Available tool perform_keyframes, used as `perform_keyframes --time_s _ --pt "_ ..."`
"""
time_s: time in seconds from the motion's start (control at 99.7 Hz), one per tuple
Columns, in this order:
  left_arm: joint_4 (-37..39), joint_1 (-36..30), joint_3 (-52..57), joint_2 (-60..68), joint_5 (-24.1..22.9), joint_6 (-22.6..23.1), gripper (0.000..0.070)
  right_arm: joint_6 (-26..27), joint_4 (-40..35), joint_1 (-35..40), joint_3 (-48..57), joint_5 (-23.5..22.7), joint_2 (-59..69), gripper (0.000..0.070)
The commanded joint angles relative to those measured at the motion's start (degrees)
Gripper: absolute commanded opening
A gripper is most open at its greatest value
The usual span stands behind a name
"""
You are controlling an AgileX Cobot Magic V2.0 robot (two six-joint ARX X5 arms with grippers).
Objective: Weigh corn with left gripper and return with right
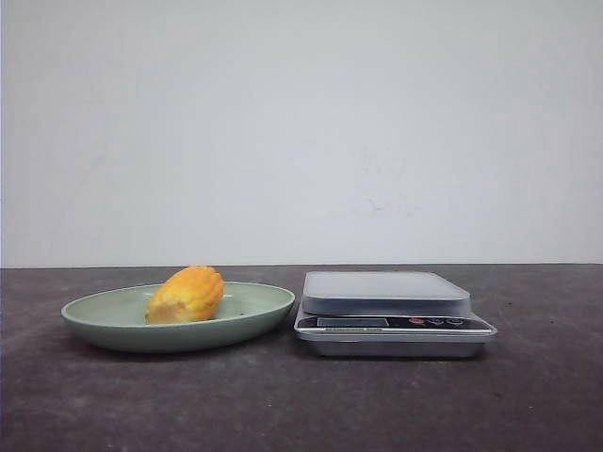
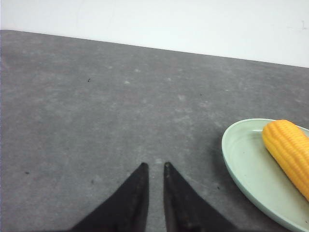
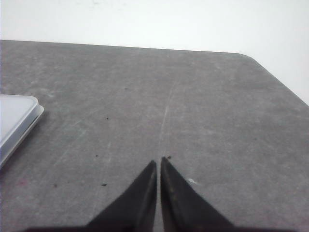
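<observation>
The corn [image 1: 187, 295], a short yellow-orange cob piece, lies on a pale green plate [image 1: 259, 306] at the left of the table. It also shows in the left wrist view [image 2: 289, 151], lying on the plate [image 2: 240, 159]. The silver kitchen scale [image 1: 391, 311] stands right of the plate with nothing on its platform. Neither gripper shows in the front view. My left gripper [image 2: 155, 165] hangs over bare table beside the plate, empty, its fingers only a narrow slit apart. My right gripper [image 3: 159, 159] is shut and empty over bare table, off to one side of the scale.
A corner of the scale's platform [image 3: 17, 118] shows at the edge of the right wrist view. The dark grey table [image 1: 301, 405] ends at a white wall behind. Its rounded far corner [image 3: 246, 55] shows in the right wrist view.
</observation>
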Motion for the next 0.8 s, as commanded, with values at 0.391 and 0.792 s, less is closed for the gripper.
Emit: perform_keyframes --time_s 0.391,0.792 --pt "0.0 -0.1 -1.0 -0.1 0.1 0.5 0.0012 -0.4 0.6 -0.2 -0.1 0.1 -0.1 0.0008" --pt "0.2 -0.1 -1.0 -0.1 0.1 -0.1 0.0013 -0.2 0.5 -0.2 -0.1 0.1 -0.1 0.0008"
